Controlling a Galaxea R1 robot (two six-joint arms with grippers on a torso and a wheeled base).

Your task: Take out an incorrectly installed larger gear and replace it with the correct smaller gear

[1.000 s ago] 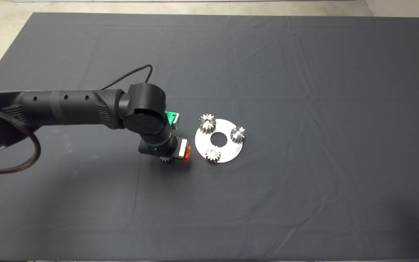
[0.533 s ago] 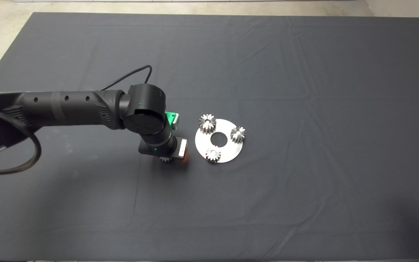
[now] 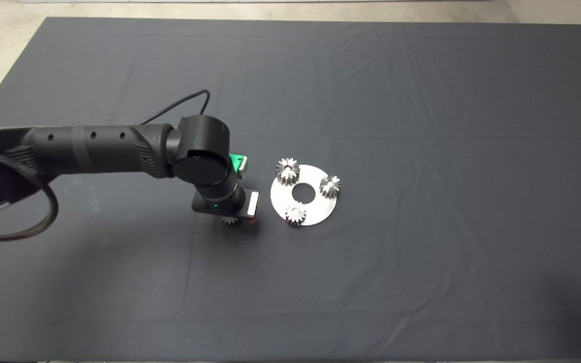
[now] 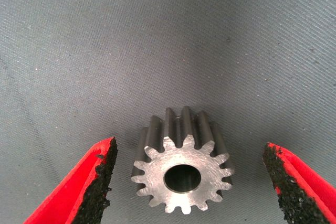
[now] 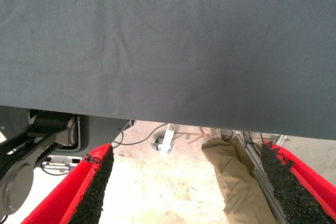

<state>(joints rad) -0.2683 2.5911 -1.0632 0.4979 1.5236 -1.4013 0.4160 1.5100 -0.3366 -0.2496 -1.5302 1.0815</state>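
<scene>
Mat (image 3: 421,126) covers the whole table, lightly creased, with broad bare room on every side of the work. Left arm reaches in over it, and the left gripper (image 4: 186,182) hangs straight above a loose gear (image 4: 181,169) lying flat, bore up. Fingers (image 4: 100,182) stand wide, one to each side of that gear, gaps showing between pads and teeth; nothing is held. By its place off the plate, this reads as the smaller gear, though its size cannot be confirmed.

Round steel plate (image 3: 315,209) lies just beyond the fingers, carrying three gears; the larger gear (image 3: 287,170) appears to be the one at the plate's back left, not yet removed.

Risk: pads closing on tooth tips, not flanks, could let the gear twist or skid.

Right gripper (image 5: 184,187) waits past the mat's edge, fingers wide, above a person's leg (image 5: 236,182).
</scene>
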